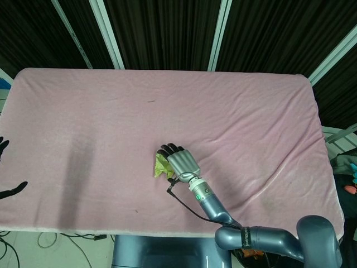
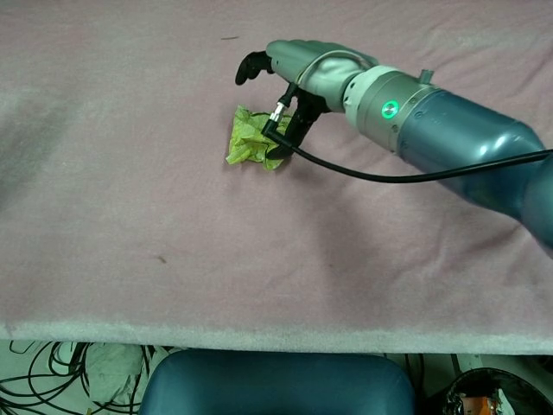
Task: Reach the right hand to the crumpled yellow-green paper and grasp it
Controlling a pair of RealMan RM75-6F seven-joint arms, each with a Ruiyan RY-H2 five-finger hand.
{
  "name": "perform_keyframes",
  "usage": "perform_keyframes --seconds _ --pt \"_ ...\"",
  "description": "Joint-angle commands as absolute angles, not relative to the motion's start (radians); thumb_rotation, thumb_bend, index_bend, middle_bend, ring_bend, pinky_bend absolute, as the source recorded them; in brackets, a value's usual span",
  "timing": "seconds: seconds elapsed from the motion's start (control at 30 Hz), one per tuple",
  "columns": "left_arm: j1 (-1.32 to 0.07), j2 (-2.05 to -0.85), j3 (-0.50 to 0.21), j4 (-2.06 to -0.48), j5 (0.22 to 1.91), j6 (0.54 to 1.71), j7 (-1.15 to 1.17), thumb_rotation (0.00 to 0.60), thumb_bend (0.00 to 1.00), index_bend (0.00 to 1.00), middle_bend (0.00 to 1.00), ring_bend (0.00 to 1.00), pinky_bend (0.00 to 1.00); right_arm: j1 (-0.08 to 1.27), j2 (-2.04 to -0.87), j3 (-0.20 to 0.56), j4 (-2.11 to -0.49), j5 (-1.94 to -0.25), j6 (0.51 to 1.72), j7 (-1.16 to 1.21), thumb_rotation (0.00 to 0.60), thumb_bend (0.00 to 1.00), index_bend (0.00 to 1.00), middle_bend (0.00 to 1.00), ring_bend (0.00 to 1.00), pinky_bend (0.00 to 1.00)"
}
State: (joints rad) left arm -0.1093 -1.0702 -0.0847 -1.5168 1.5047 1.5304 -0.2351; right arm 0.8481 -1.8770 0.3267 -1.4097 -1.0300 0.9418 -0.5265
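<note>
The crumpled yellow-green paper (image 1: 161, 167) lies near the middle front of the pink-covered table (image 1: 234, 106). My right hand (image 1: 179, 160) hovers directly over the paper's right part and hides that side in the head view. In the chest view the right hand (image 2: 298, 69) is above the paper (image 2: 249, 138), with fingers pointing left and curled down past its far edge and the thumb hanging down beside its right edge. Nothing is gripped. My left hand (image 1: 4, 170) shows only as dark fingertips at the far left edge, spread apart and holding nothing.
A blue chair back (image 2: 276, 385) sits below the table's front edge, with cables (image 2: 52, 372) on the floor to its left. My right forearm (image 2: 449, 138) crosses the table's right front. Small dark specks (image 2: 160, 258) mark the cloth.
</note>
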Motion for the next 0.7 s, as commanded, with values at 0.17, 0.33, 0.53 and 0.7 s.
perform_keyframes --seconds 0.17,0.33,0.53,0.7 --pt "-0.112 -1.064 -0.087 -1.521 1.497 1.521 -0.251 0.600 0.01 0.00 0.00 0.00 0.00 0.925 -1.987 0.346 -1.242 -0.985 0.891 -0.515 0.600 0.25 0.27 0.20 0.16 0.28" --pt "-0.113 -1.063 -0.087 -1.523 1.497 1.518 -0.254 0.600 0.01 0.00 0.00 0.00 0.00 0.948 -2.029 0.351 -1.155 -0.961 0.866 -0.495 0.600 0.38 0.36 0.28 0.25 0.33" --pt "-0.112 -1.063 -0.087 -1.524 1.500 1.520 -0.251 0.600 0.01 0.00 0.00 0.00 0.00 0.946 -2.039 0.338 -1.128 -0.989 0.866 -0.448 0.600 0.62 0.59 0.50 0.47 0.55" --pt "-0.111 -1.067 -0.086 -1.519 1.506 1.528 -0.244 0.600 0.01 0.00 0.00 0.00 0.00 0.914 -1.990 0.321 -1.201 -1.063 0.926 -0.403 0.600 0.64 0.62 0.53 0.50 0.56"
